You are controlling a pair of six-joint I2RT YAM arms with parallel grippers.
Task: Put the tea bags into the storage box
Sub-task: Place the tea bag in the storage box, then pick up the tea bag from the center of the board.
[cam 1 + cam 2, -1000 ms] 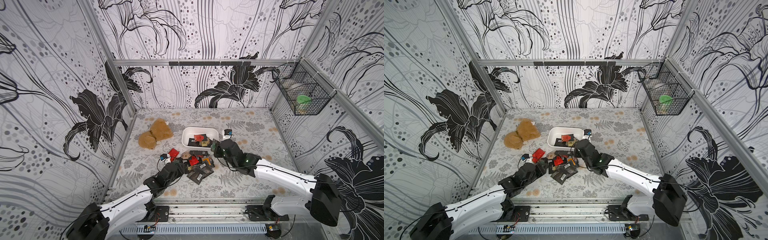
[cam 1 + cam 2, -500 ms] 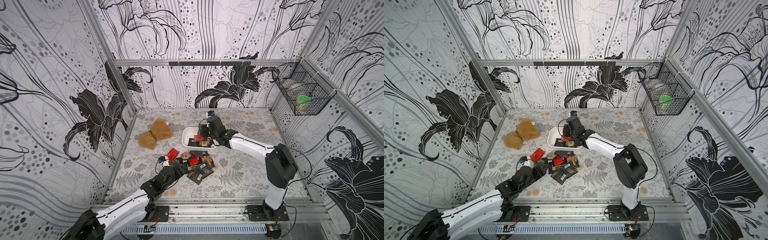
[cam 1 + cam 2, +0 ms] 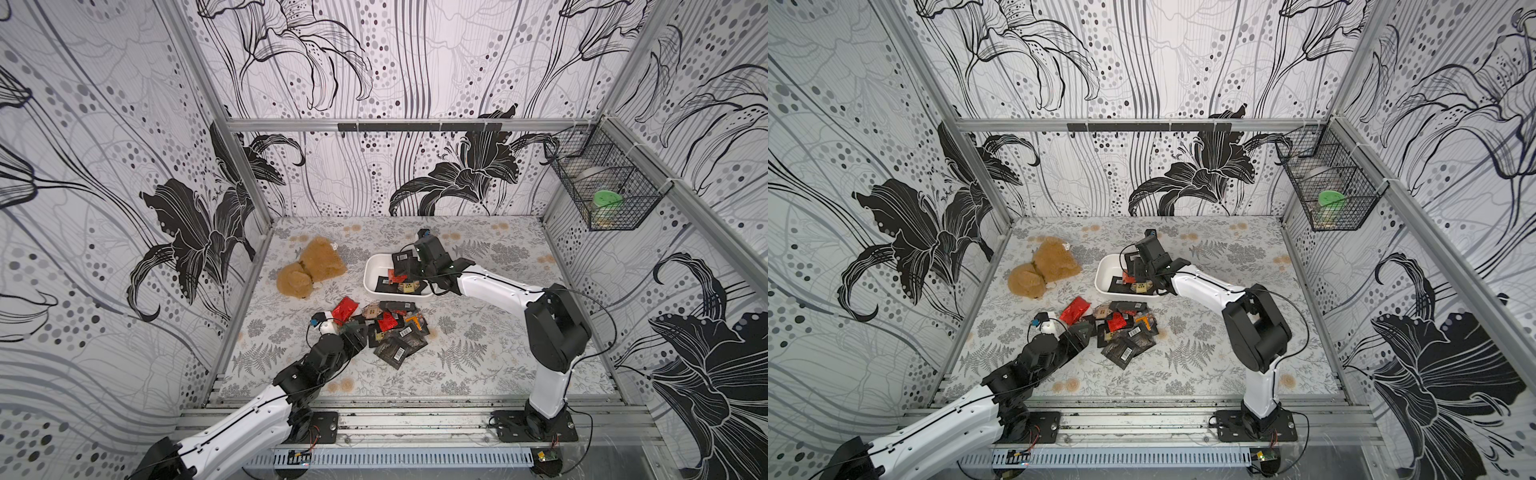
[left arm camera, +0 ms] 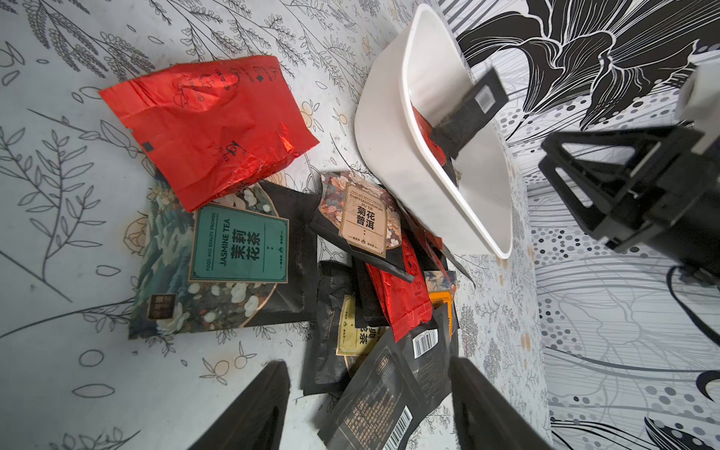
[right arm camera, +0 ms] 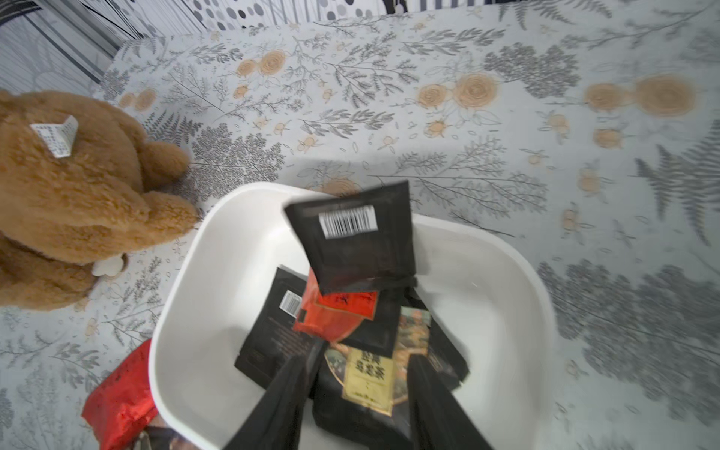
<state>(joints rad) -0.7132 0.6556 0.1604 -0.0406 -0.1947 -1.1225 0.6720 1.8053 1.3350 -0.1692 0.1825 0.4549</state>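
In the left wrist view, the left hand [image 4: 367, 364] is seen at the bottom edge of the frame. Its fingers [image 4: 269, 393] are spread and nothing is pinched between them. It is held low at the near edge of the loose tea bags [image 3: 392, 332], which are heaped at lower centre in both top views on the bench [image 3: 478, 365]. This stance is judged to be a readiness to take the next sachet.

The sachets lie flat and overlapped, so an exposed edge would have to be caught. A large red sachet [image 4: 210, 124] and a green-labelled sachet [image 4: 237, 249] are spread at the left of the heap, and black barcoded ones are stacked toward the hand.

Just beyond the heap, at mid-frame, the storage box [image 3: 370, 274] is set with its near wall just beside the farthest sachets. Several sachets are already in it: black ones, a red one [image 5: 335, 311] and a yellow-labelled one [image 5: 368, 370].

The right hand [image 5: 358, 360] is poised over the box with its fingers parted and nothing gripped. A black barcode sachet [image 5: 358, 237] is seen tilted and blurred above the contents, clear of the fingers. It is judged to be dropping in. Most of the tea bags are not yet boxed.

Farther left a brown plush toy [image 3: 311, 270] lies apart from the box. At upper right a wire basket [image 3: 602, 199] is hung on the wall, with a green-lidded item inside.
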